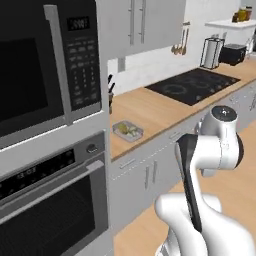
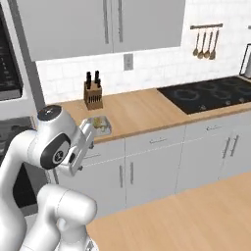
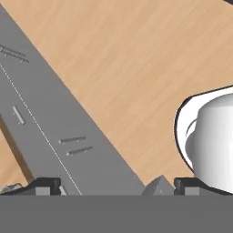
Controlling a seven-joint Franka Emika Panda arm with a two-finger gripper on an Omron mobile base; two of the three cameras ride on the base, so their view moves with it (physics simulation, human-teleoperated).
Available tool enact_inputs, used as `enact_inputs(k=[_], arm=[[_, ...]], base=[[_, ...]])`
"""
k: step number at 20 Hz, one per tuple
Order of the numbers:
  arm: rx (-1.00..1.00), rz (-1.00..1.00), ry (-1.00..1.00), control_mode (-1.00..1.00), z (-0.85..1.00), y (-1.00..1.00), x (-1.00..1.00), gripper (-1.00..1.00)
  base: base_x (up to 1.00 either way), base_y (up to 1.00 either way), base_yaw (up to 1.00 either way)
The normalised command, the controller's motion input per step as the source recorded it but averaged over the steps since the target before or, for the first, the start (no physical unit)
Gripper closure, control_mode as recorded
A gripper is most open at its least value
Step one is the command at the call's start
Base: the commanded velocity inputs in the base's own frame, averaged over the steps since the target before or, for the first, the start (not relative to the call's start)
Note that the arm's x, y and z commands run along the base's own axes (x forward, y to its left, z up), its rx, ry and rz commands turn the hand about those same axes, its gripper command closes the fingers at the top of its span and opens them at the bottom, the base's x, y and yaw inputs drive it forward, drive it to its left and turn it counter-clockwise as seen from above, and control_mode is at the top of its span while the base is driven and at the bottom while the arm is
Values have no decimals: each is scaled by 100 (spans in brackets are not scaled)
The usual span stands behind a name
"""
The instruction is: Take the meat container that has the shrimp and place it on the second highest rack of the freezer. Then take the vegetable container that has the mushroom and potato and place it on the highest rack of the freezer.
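Fingers spread wide, empty, aimed at floor. Vegetable container [image 1: 128, 130] sits at counter [image 1: 150, 112] front edge, about 10 o'clock from arm in the left base view. Risk, judged: taking this tray first reverses shrimp-first order; edge placement invites knock-off.

White Franka arm [image 1: 220, 145] w/ glossy rounded links, dark grey joint bands and black trim along its segments. Round grey cap w/ small white centre tops one joint. Two small dark, blocky fingertips [image 3: 45, 185] at gripper [image 3: 116, 186].
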Motion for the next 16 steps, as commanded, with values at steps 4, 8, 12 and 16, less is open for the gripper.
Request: enact_inputs(k=[4, 8, 12, 16], arm=[[0, 0, 0, 100, 0, 0, 0, -100], [0, 0, 0, 100, 0, 0, 0, -100], [0, 0, 0, 100, 0, 0, 0, -100], [0, 0, 0, 100, 0, 0, 0, -100]], base=[[40, -36, 79], [46, -43, 75], [50, -64, 66], [37, -88, 49]])
